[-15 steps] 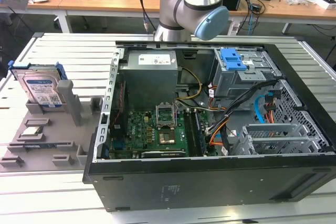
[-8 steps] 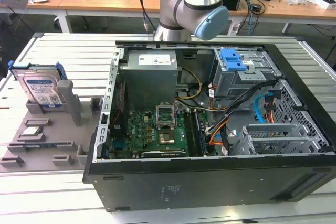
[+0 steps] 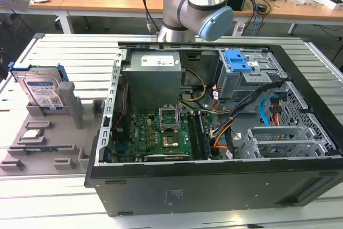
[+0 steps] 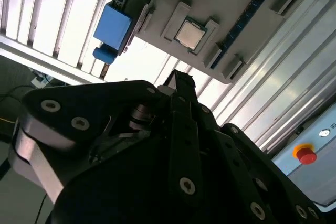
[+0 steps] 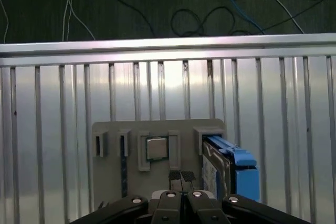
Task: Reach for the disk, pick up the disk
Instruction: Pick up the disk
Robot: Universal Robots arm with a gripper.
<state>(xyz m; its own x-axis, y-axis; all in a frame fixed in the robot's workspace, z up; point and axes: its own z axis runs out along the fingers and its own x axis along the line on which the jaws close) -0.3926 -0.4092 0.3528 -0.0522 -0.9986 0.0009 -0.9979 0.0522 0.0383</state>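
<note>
Disk (image 3: 43, 90), flat silver-grey metal with blue plastic rails, standing on edge in slot of grey moulded holder (image 3: 53, 132) on ribbed aluminium desk (image 3: 75, 52); tool (image 5: 181, 175) pressed together, not touching it.

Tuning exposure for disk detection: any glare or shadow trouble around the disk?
Exterior view: the disk is evenly lit, no glare. First wrist view: bright glare on the table slats; the disk is shaded but distinct. Second wrist view: the slats are blown out white beside the disk; the gripper is dark in the foreground.
</note>
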